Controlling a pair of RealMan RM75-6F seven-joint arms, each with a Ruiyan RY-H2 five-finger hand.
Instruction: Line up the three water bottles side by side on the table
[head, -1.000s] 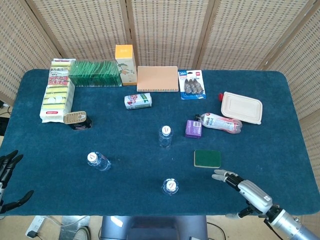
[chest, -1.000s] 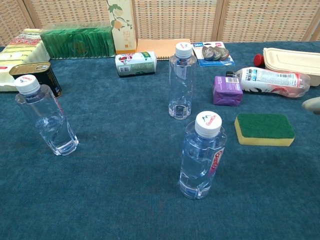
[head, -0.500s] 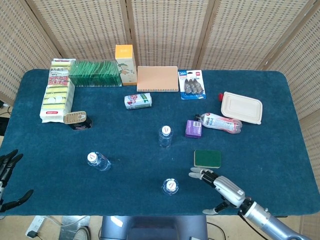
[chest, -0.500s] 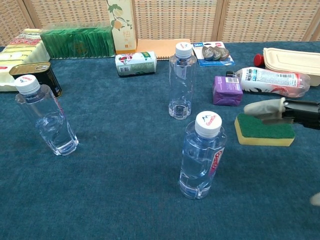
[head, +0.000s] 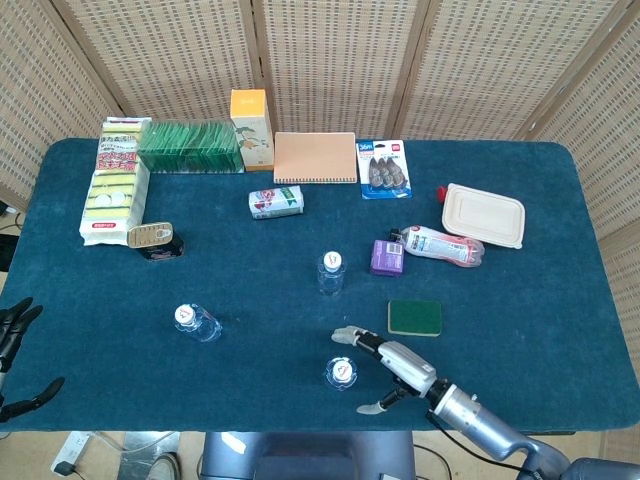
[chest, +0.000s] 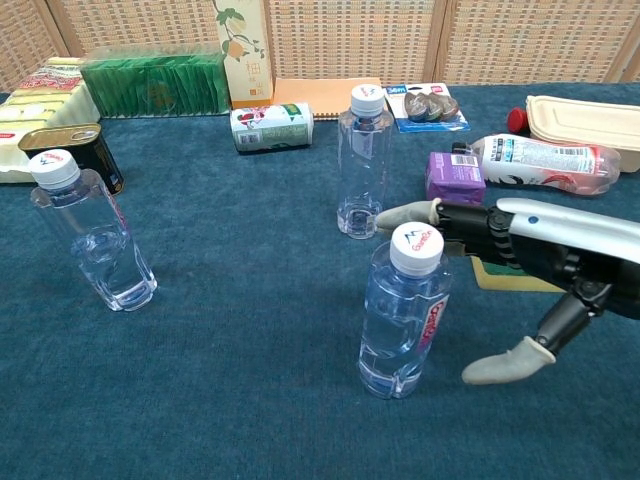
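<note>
In the head view, the right hand (head: 388, 362) lies just beside the nearest water bottle (head: 341, 373), fingers (head: 352, 334) spread apart, holding nothing. The left hand (head: 15, 345) sits at the tabletop's (head: 560, 320) left edge, fingers apart.

In the chest view, this clear, white-capped bottle (chest: 403, 312) stands upright between the right hand's (chest: 520, 250) fingers (chest: 410, 214) and thumb, untouched; the other two bottles (chest: 363, 162) (chest: 90, 232) stand well apart.
</note>
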